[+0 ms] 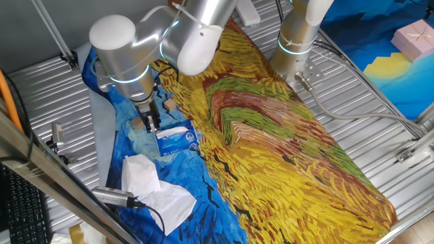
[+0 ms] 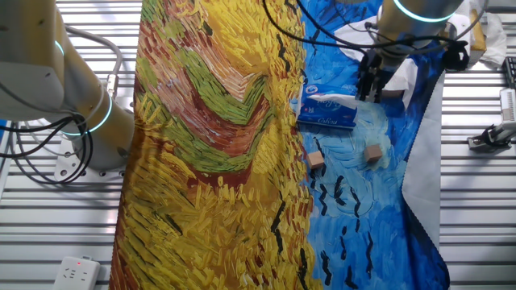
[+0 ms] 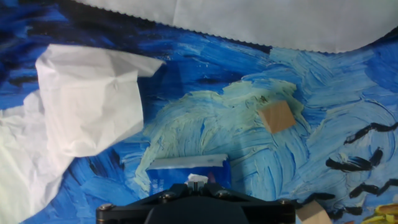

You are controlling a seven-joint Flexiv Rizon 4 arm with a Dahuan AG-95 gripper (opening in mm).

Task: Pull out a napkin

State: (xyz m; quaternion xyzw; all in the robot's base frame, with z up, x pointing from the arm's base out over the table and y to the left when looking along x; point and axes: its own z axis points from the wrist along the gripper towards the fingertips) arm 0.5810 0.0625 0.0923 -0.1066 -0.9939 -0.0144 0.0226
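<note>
Now your claw sits right over the tissue pack's slot.

You have the worktop (image 1: pixel 285 149) cloth bearing the tissue pack (image 1: pixel 178 139) left of centre, so the claw (image 1: pixel 150 125) drops straight onto the napkin (image 3: pixel 198 180), low centre in the hand view; fingers look nearly closed there, grip uncertain.

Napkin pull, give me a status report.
Gripper over tissue pack, jaws unclear. Napkin tip poking from pack slot, not yet pulled. Nothing blocking.
</note>
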